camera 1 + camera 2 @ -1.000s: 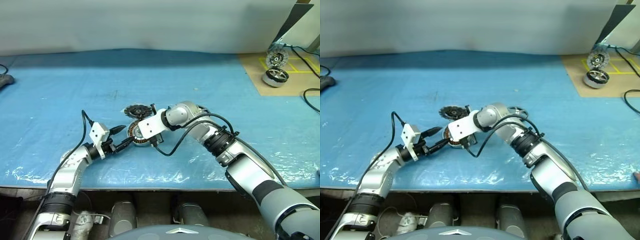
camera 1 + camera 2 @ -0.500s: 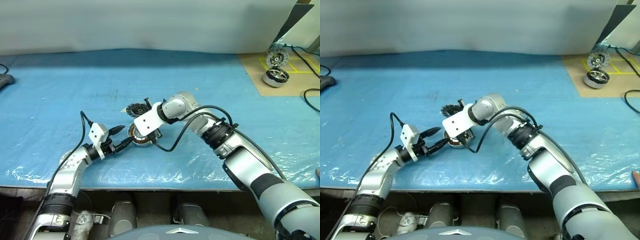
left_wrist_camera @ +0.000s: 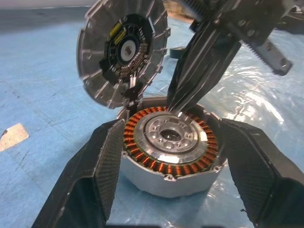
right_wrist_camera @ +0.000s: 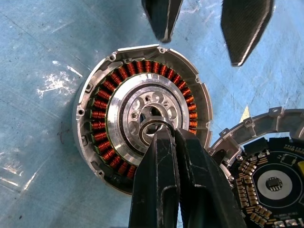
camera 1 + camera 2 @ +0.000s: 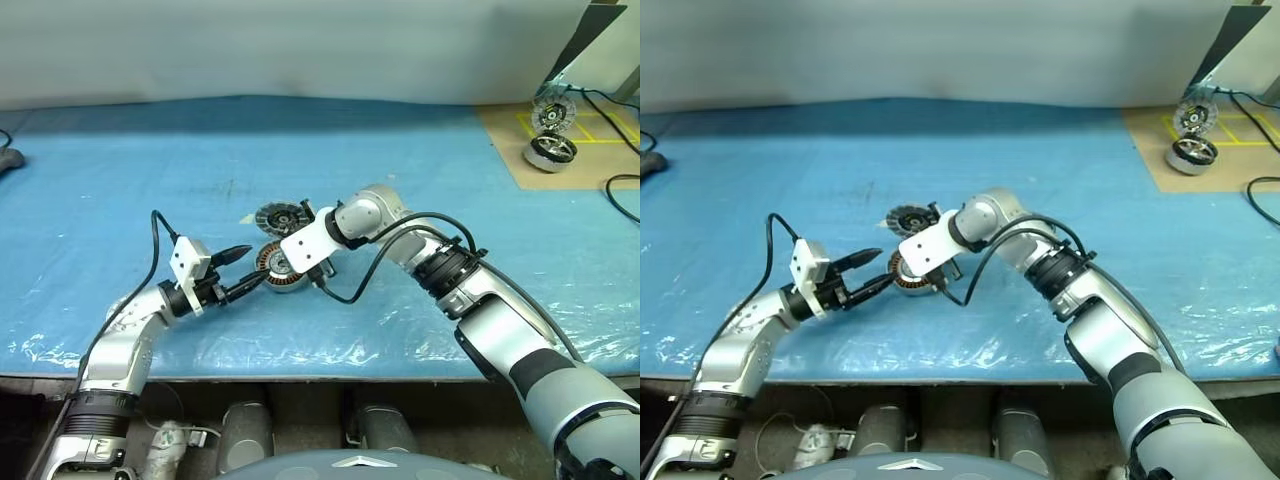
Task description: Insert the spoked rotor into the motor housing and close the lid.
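A robotics lab bench is suggested by the blue plastic-sheeted table (image 5: 120, 180), with spare motor parts (image 5: 551, 132) set on cardboard at its far right corner.

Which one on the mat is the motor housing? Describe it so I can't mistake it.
On the blue mat, look near the middle where the two grippers meet. The motor housing is the short round metal drum lying flat between the left gripper's open fingers. Its ring of copper windings sets it apart from the lid just behind it, a ribbed disc showing a circuit board.
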Motion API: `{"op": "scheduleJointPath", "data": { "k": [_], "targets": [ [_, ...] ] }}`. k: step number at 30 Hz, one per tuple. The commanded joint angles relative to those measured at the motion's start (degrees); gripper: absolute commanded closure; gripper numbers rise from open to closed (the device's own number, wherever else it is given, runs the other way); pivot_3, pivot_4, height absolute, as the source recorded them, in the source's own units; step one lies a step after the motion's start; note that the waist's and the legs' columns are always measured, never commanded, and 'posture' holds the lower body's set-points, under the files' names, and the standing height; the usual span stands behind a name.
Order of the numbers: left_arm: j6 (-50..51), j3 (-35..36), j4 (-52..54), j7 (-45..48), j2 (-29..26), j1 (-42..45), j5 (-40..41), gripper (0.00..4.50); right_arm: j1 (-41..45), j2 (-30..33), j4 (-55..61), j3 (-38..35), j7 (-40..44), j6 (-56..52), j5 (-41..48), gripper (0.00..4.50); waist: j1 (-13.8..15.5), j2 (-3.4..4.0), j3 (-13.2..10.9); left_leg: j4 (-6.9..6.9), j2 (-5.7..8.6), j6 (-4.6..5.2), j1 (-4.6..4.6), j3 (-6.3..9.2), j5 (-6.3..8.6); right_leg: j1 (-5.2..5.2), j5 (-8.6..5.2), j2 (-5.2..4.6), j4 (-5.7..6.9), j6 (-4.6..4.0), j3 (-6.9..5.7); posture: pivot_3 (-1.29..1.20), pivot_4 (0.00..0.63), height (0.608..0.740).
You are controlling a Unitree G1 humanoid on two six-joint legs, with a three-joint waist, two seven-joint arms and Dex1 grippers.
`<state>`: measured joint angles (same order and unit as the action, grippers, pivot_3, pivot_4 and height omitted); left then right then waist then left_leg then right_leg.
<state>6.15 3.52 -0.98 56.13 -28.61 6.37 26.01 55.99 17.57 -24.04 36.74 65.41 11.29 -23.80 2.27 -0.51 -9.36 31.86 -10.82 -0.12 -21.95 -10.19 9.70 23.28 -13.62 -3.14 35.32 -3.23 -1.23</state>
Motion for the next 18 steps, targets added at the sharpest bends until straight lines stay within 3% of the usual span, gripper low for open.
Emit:
{"op": "scheduleJointPath", "data": {
  "k": [1, 18],
  "targets": [
    [-0.64, 1.83, 0.90, 0.67, -1.53, -1.10, 0.03, 1.10, 0.71, -0.57, 1.35, 0.34, 0.05, 1.47, -0.36, 4.46, -0.01, 0.01, -0.01, 0.00, 0.00, 0.00, 0.00, 0.00, 0.00, 0.00, -0.01, 0.00, 0.00, -0.01, 0.00, 0.00, 0.150, 0.740],
    [1.80, 0.04, 5.95, -4.66, 1.03, -4.66, -2.15, 1.10, 6.86, -2.90, -8.46, 3.70, -1.24, 9.96, -6.51, 4.46, 0.03, 0.02, -0.05, 0.05, -0.01, 0.00, -0.05, 0.00, 0.00, 0.01, -0.01, -0.01, 0.06, -0.02, -0.01, 0.00, 0.150, 0.740]
  ]
}}
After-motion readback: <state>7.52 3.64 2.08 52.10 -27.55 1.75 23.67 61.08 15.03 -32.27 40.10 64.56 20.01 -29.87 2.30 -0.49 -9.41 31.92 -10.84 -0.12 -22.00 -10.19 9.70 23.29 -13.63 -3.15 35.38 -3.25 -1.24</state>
